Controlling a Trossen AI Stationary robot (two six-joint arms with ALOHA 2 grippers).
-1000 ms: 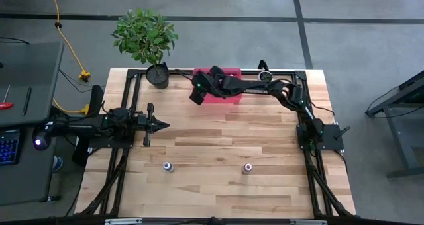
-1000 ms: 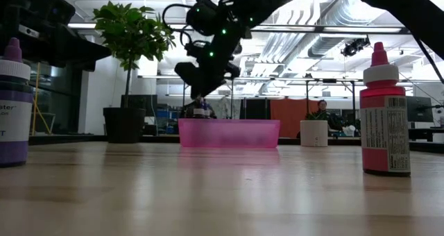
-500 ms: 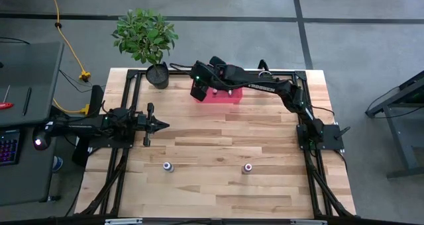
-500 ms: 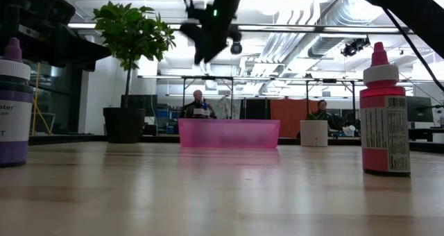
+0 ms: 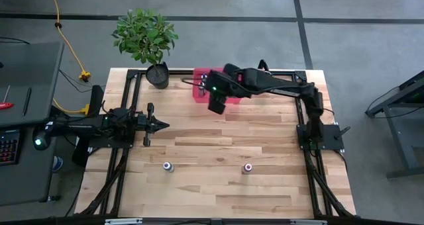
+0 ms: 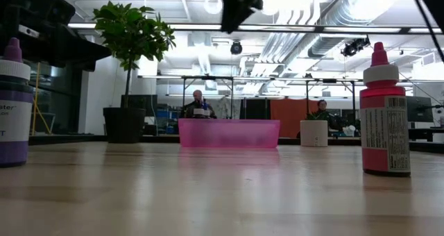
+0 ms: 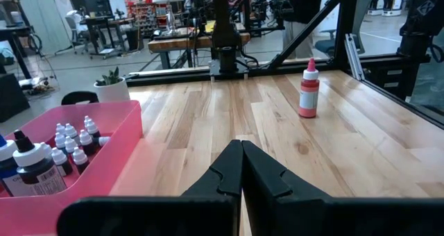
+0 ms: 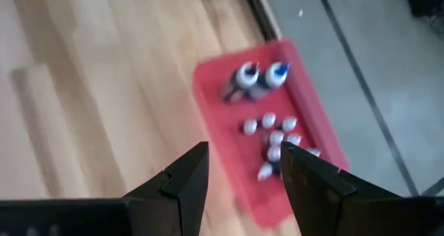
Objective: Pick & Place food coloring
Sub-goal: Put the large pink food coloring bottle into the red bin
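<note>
Two food coloring bottles stand upright on their bases near the table's near edge: a purple one (image 5: 168,167) (image 6: 12,104) and a pink one (image 5: 248,167) (image 6: 385,114) (image 7: 308,90). Several small whitish bottles and two larger dark ones stand in the pink tray (image 5: 199,87) (image 8: 305,125) (image 7: 125,121) at the far edge. My right gripper (image 5: 216,104) (image 8: 244,153) hovers open and empty, high above the table just in front of the tray. My left gripper (image 5: 162,125) (image 7: 241,153) waits shut at the table's left.
A potted plant (image 5: 146,40) stands at the far left corner and a small white plant pot (image 6: 313,133) near the far edge. A black frame (image 5: 132,79) runs around the table. People sit in the room behind. Bare wood lies between the tray and the two bottles.
My right gripper has risen from just above the tray's left end, with only its lower part still showing at the top of the low view. It has then swung toward the table's right and near edge. The bottles and the tray have stayed where they were.
</note>
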